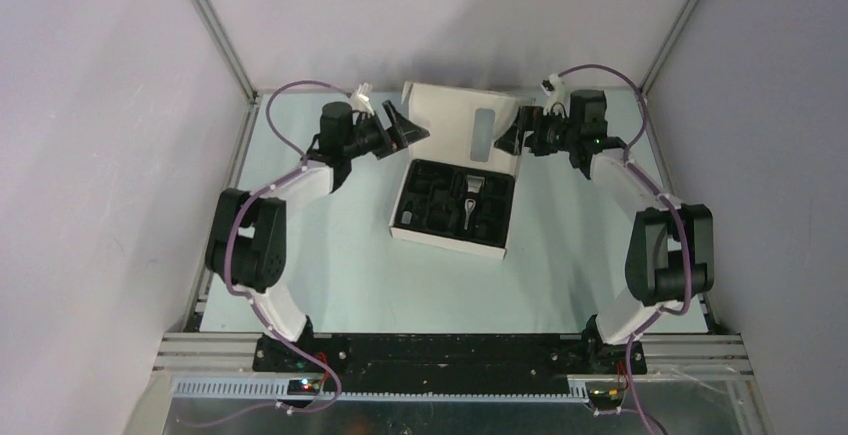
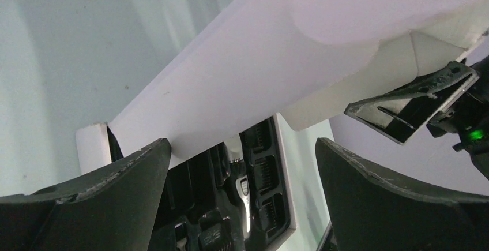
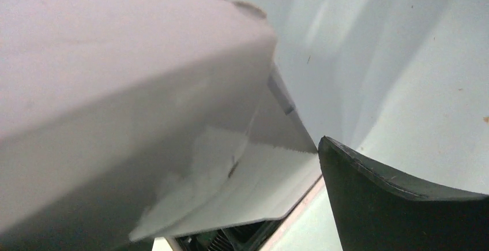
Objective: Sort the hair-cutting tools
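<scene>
The hair-cutting tools lie in a black tray inside an open white box (image 1: 447,238) in the middle of the table. The black-and-silver clipper (image 1: 470,201) (image 2: 244,191) lies in the tray's middle. Black comb attachments (image 2: 266,173) sit in slots beside it. The box lid (image 1: 450,115) stands raised at the back. My left gripper (image 1: 405,128) is open at the lid's left edge, its fingers (image 2: 104,205) apart with the tray showing between them. My right gripper (image 1: 512,136) is open at the lid's right edge. In its wrist view the lid (image 3: 115,89) covers all but one finger (image 3: 403,205).
White walls with metal corner posts (image 1: 215,25) close in the pale green table (image 1: 330,275). The right gripper's finger (image 2: 412,104) shows in the left wrist view, beyond the lid's side flap. The arm bases stand on the black rail (image 1: 450,350) at the near edge.
</scene>
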